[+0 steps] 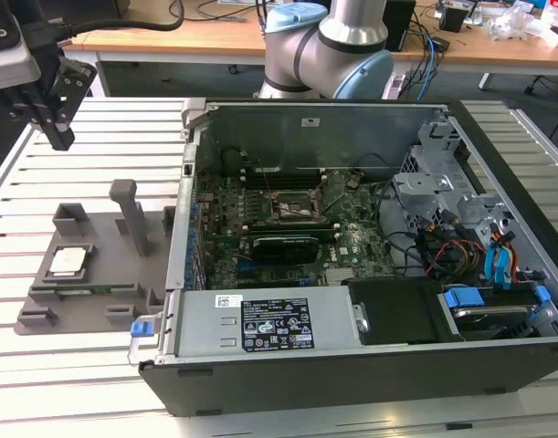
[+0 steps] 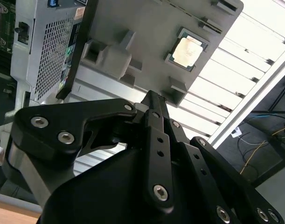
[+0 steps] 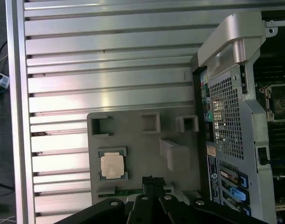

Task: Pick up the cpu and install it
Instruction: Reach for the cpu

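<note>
Right, the pincer (image 1: 61,140) is hanging clenched and empty above the slatted worktop (image 1: 123,137), well apart from the cpu (image 1: 68,262), which is lying in the grey holder tray (image 1: 105,274) beside the open computer case (image 1: 352,370).

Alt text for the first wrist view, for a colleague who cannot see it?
The cpu lies in a recess of a grey holder tray on the slatted table, with the shut, empty pincer clear of it. The open computer case stands next to the tray.

The tool (image 1: 61,137) is partly cut off below.
</note>
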Action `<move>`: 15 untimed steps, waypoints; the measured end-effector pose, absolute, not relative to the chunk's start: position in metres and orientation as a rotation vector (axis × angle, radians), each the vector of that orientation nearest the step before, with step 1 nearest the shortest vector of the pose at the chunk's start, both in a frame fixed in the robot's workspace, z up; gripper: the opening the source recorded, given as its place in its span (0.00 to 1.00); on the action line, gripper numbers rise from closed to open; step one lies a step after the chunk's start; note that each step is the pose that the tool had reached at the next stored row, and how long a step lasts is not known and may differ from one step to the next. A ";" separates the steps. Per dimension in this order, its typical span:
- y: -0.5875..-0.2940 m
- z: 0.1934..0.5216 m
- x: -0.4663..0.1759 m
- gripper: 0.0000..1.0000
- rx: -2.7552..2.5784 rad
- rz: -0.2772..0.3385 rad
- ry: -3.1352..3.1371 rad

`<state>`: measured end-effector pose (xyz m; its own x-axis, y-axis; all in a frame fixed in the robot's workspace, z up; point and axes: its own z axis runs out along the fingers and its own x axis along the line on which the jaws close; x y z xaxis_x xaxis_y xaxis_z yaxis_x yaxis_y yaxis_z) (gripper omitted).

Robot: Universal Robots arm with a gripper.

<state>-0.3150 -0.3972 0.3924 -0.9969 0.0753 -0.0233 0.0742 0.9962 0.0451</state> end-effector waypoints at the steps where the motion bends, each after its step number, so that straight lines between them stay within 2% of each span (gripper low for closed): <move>1: -0.397 0.392 -0.316 0.11 0.117 0.069 3.114; 15: -0.394 0.391 -0.347 0.11 0.117 0.069 3.114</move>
